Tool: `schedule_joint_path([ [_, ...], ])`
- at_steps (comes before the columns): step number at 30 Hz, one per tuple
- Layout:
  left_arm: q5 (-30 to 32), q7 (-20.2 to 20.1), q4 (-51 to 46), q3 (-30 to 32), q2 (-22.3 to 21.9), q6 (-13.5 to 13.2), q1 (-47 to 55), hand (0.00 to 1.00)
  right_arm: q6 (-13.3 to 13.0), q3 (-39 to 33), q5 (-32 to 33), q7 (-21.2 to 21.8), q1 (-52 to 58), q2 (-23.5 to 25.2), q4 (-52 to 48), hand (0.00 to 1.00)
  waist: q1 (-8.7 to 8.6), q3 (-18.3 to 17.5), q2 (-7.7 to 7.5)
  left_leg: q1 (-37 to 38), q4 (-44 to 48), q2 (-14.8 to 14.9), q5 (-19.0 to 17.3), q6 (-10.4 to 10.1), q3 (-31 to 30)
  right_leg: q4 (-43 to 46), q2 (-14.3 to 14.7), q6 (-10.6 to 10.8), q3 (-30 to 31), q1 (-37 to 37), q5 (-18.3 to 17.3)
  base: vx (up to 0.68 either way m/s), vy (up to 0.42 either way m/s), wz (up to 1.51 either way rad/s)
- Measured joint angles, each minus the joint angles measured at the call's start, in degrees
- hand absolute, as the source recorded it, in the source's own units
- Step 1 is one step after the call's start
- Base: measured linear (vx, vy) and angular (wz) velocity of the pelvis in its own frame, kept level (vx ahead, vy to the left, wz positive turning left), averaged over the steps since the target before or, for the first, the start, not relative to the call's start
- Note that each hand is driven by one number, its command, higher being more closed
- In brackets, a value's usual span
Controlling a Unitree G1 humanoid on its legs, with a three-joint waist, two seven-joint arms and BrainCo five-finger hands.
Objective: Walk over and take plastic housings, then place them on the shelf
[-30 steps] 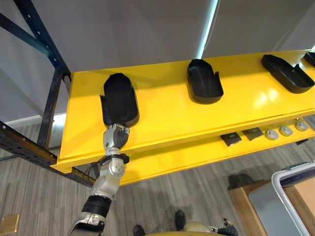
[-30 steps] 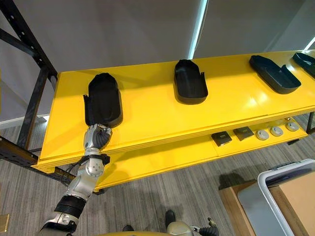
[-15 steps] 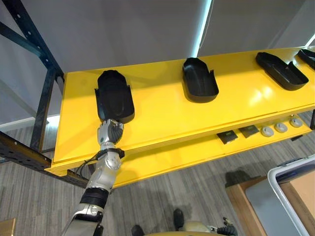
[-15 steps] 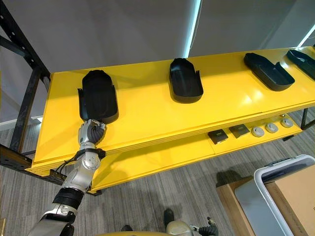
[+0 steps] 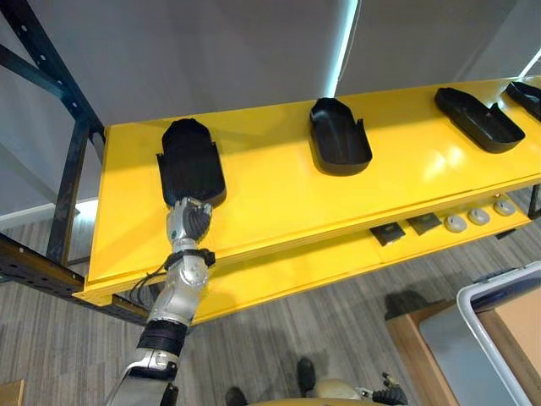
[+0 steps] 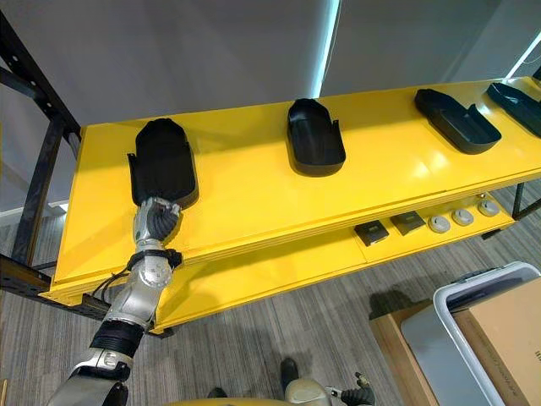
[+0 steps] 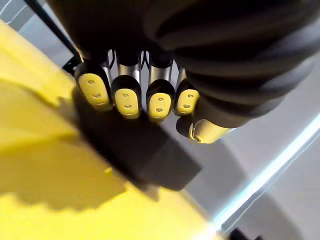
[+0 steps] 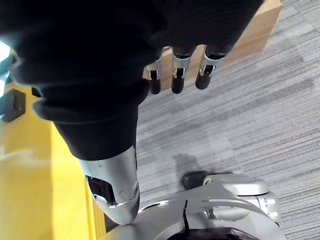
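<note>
Lying front-to-back on the shelf (image 5: 279, 203), plastic housing (image 5: 191, 161) touches left robot hand's (image 5: 188, 224) closed fingers.

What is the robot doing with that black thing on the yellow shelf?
The robot is lining up black plastic housings on the yellow shelf. Its left hand is at the near end of the leftmost housing, which lies flat on the top board. A middle housing and a right housing sit further along. Its right hand hangs open at its side, holding nothing.
</note>
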Motion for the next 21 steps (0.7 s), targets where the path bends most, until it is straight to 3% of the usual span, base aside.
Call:
schedule_joint_path([
  [5,-5.9,0.0,-13.7,2.0,-1.8,-5.1,4.6,1.00,0.2,-1.9,0.1,0.7,0.1,-0.1,1.8,0.00,2.35,0.1,0.28,-0.7,0.0,-0.4,0.3,0.0,-2.4,0.0,-0.5,0.1,-1.9,0.4,-0.1,-0.06,-0.019,0.26],
  [7,-9.6,0.9,-17.6,6.4,-2.9,-7.6,7.0,1.00,0.4,-2.4,0.1,0.9,0.1,-0.1,2.0,0.00,2.69,0.0,0.28,-1.0,-0.3,-0.6,0.3,0.0,-4.1,0.0,-0.8,0.3,-3.1,1.0,-0.3,-0.08,-0.018,0.33],
  [10,-13.6,3.7,-18.7,13.2,-5.2,-9.2,10.5,1.00,0.5,-3.4,0.1,0.9,0.1,-0.1,2.7,0.00,3.98,0.0,0.25,-1.2,-0.3,-0.9,0.5,0.3,-5.8,0.0,-1.0,0.3,-4.8,1.7,-0.7,-0.06,-0.020,0.29],
  [12,-16.0,5.4,-18.6,17.0,-6.9,-9.5,13.5,1.00,0.5,-3.8,0.5,0.9,0.1,0.0,3.0,0.00,4.46,0.0,0.18,-1.6,-0.3,-1.0,0.8,0.5,-7.0,0.0,-1.1,0.2,-6.0,2.0,-0.9,-0.03,-0.022,0.37],
  [13,-18.3,6.0,-17.9,18.9,-7.8,-9.7,15.8,1.00,0.7,-3.9,0.5,0.8,0.1,0.0,3.0,0.00,5.55,0.0,0.13,-1.5,-0.3,-1.0,1.2,0.9,-7.1,0.0,-1.1,0.1,-6.3,2.1,-1.0,-0.01,-0.021,0.28],
  [17,-27.2,6.2,-9.0,22.6,-8.2,-9.9,22.3,1.00,1.1,-4.5,0.5,0.9,-0.1,0.4,2.2,0.00,7.09,-0.4,-0.32,-0.7,-0.3,-1.1,1.4,0.8,-8.6,0.0,-1.0,-0.1,-8.3,3.8,-1.5,0.00,-0.024,0.22],
  [19,-29.1,5.7,-2.3,22.9,-8.2,-8.8,25.3,1.00,1.2,-4.5,0.5,0.8,-0.7,0.8,1.8,0.00,7.34,-0.6,-0.77,-0.4,-0.3,-1.1,1.4,0.8,-8.9,0.0,-1.0,-0.1,-9.1,4.5,-1.9,-0.03,-0.019,0.19],
  [20,-29.3,3.6,2.4,22.9,-8.2,-7.3,26.8,1.00,1.2,-4.4,0.5,0.8,-1.1,1.0,1.5,0.00,8.18,-0.9,-1.02,-0.3,-0.3,-1.0,1.5,0.8,-8.9,0.0,-1.0,-0.1,-9.2,4.6,-1.9,-0.05,-0.018,0.03],
  [21,-30.6,1.1,7.6,22.7,-8.4,-6.0,27.5,0.00,1.4,-4.3,0.5,0.9,-1.5,1.2,1.0,0.00,8.68,-1.1,-1.31,-0.2,-0.3,-1.0,1.5,0.7,-8.9,0.0,-1.0,0.0,-9.2,4.7,-1.9,-0.06,-0.018,0.03],
])
